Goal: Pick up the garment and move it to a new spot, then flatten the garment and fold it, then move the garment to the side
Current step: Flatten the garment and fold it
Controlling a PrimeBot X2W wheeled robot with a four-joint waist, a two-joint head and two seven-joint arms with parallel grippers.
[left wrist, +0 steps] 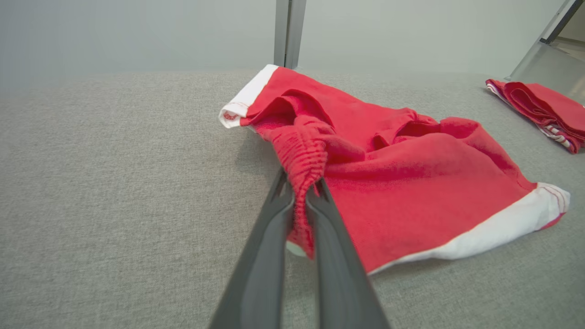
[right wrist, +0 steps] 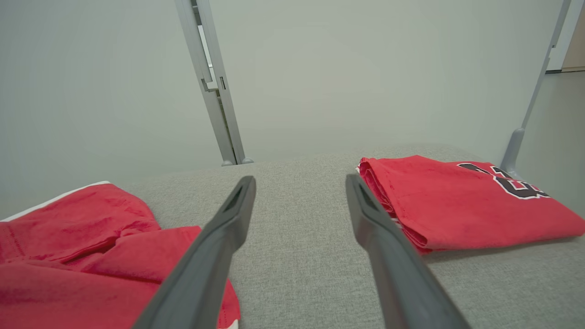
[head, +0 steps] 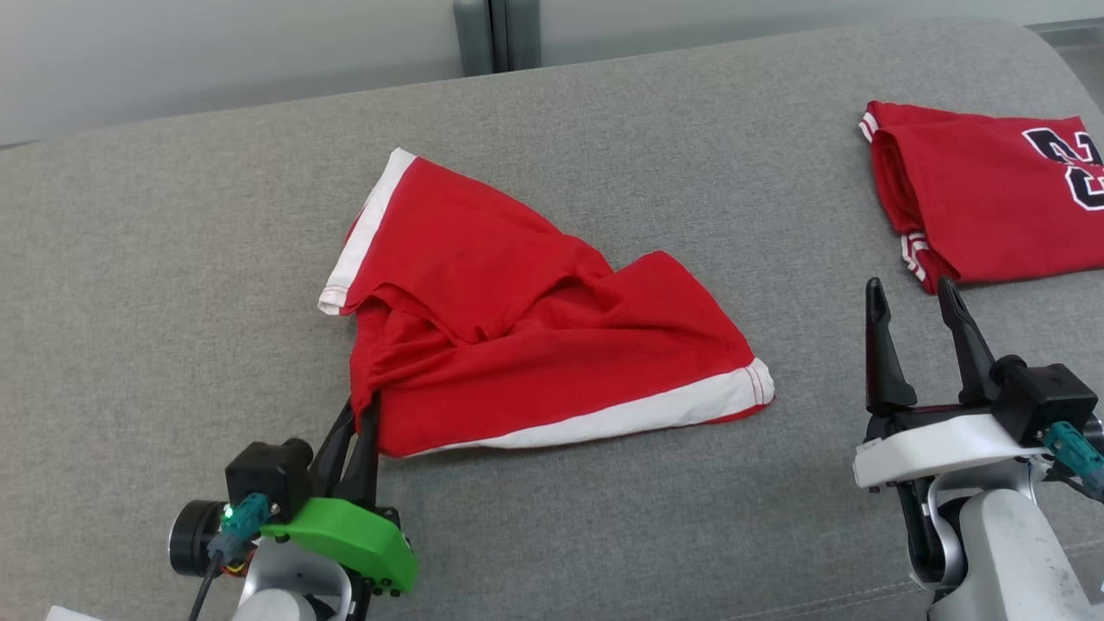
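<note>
Jersey (head: 992, 207) folded right of shorts (head: 517, 345) — right end effector (head: 909, 286) beside.

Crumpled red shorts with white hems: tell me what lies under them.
The crumpled red shorts with white hems rest on the grey fabric surface, which shows at their edges. The left hand pinches their bunched waistband. Anything beneath the cloth itself is covered.

The head view looks down from above onto the grey upholstered surface (head: 172, 259). Both wrist views skim low along it toward the wall (right wrist: 365, 68), sharing the red shorts (left wrist: 388, 183) and folded jersey (right wrist: 457, 205).
</note>
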